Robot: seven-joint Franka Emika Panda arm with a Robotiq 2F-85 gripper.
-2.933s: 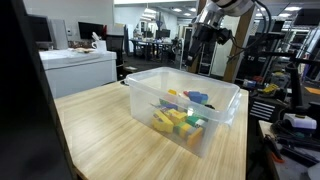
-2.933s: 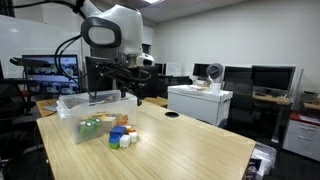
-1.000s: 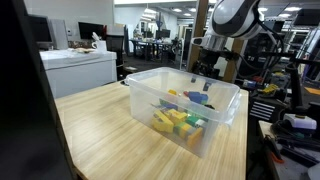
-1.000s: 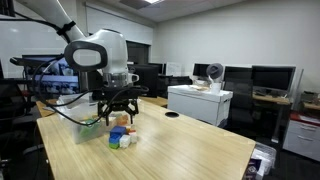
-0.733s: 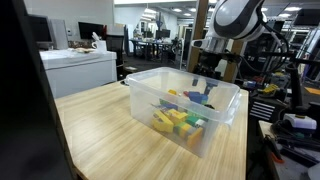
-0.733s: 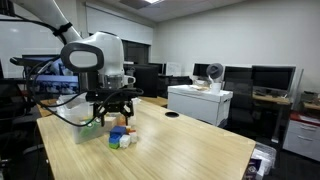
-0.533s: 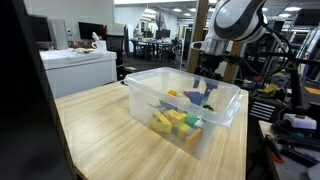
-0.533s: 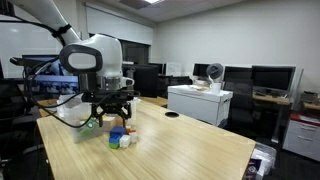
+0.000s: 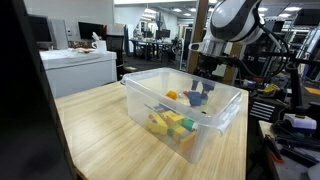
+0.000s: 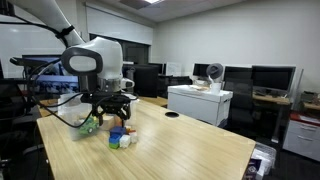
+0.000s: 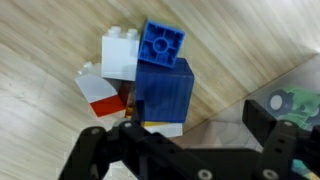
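Note:
My gripper point(image 11: 185, 140) is open and hangs low over a small pile of toy blocks point(image 10: 120, 138) on the wooden table. In the wrist view a stacked blue block point(image 11: 162, 78) lies just ahead of the jaws, with a white block point(image 11: 118, 55) and a red-and-white block point(image 11: 97, 92) beside it. Nothing sits between the black fingers point(image 11: 272, 125). A clear plastic bin point(image 9: 150, 85) stands right next to the gripper point(image 9: 207, 75) and holds several yellow, green, orange and blue blocks point(image 9: 172, 122). A corner of the bin point(image 11: 295, 100) shows at the right of the wrist view.
The bin point(image 10: 72, 112) sits on a light wooden table point(image 9: 100, 130) with an edge close on one side. A white cabinet point(image 10: 198, 103) stands beyond the table. Desks, monitors and cables point(image 9: 290, 110) surround it.
The arm has come down a little over the block pile. The bin has shifted slightly and now looks tilted. The jaws stay wide apart.

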